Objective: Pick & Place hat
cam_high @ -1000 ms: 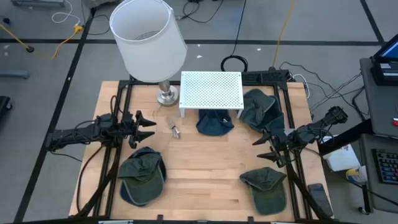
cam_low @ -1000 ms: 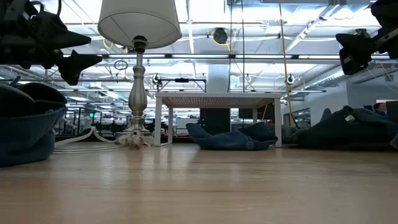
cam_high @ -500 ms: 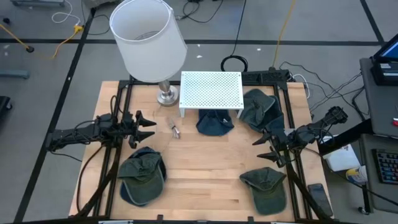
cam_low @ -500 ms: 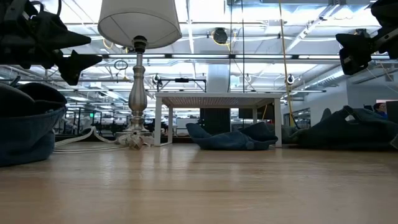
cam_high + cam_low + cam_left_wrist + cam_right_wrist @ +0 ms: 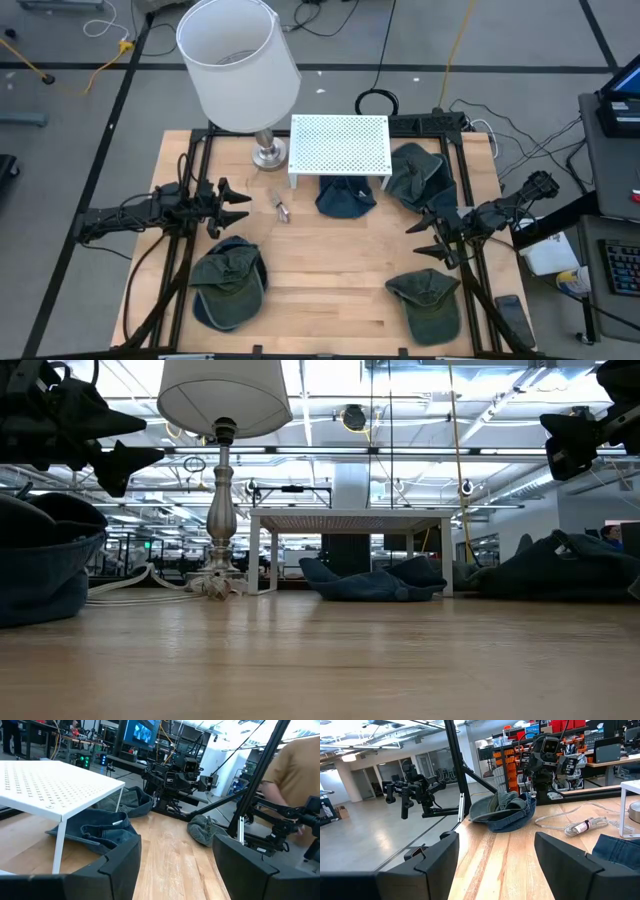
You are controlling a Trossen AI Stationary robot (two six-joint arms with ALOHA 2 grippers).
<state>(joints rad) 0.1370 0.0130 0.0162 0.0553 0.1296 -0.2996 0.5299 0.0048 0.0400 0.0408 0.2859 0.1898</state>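
Now | left gripper jaws apart, left edge | right gripper jaws apart, right edge | table centre bare

Blue hat: partly hidden under the white perforated stand.
Lamp base: plainly visible below the shade from above.
Small object by the lamp: too small to identify.
Person: cut off by the left wrist picture's edge.
Front-left hat: cropped at the low picture's edge.
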